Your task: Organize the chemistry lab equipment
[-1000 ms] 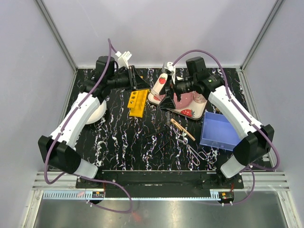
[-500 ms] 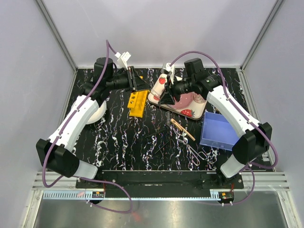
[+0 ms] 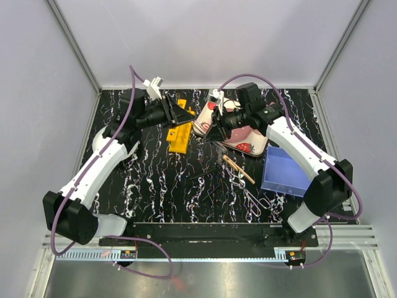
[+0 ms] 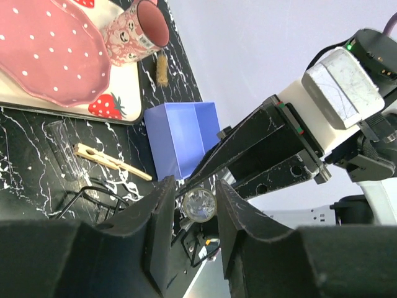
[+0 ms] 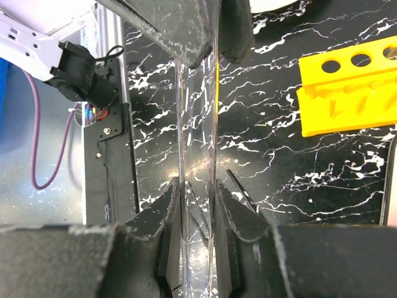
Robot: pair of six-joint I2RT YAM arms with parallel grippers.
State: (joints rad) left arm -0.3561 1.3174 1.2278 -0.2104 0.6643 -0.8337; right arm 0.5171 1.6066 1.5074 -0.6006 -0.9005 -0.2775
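A clear glass tube (image 5: 197, 124) hangs in the air between both grippers, above the table's back middle. My right gripper (image 5: 196, 186) is shut on it, both pads pressed to the glass. My left gripper (image 4: 195, 186) stands around the tube's round end (image 4: 199, 204), open, with a thin gap at one finger. From above, the left gripper (image 3: 186, 115) and the right gripper (image 3: 214, 129) meet tip to tip beside the yellow holed rack (image 3: 180, 135). A tan wooden clamp (image 3: 239, 169), silvery forceps (image 3: 254, 202) and thin black rods (image 3: 208, 186) lie on the table.
A strawberry-print tray (image 3: 248, 148) with a pink dotted plate (image 4: 49, 49) and a pink cup (image 4: 133, 31) sits at the back right. A blue box (image 3: 285, 171) stands right of the clamp. A white bowl (image 3: 127, 149) lies under the left arm.
The right gripper has shut on the tube. The left jaws have loosened from it. Both grippers have shifted a little toward the front.
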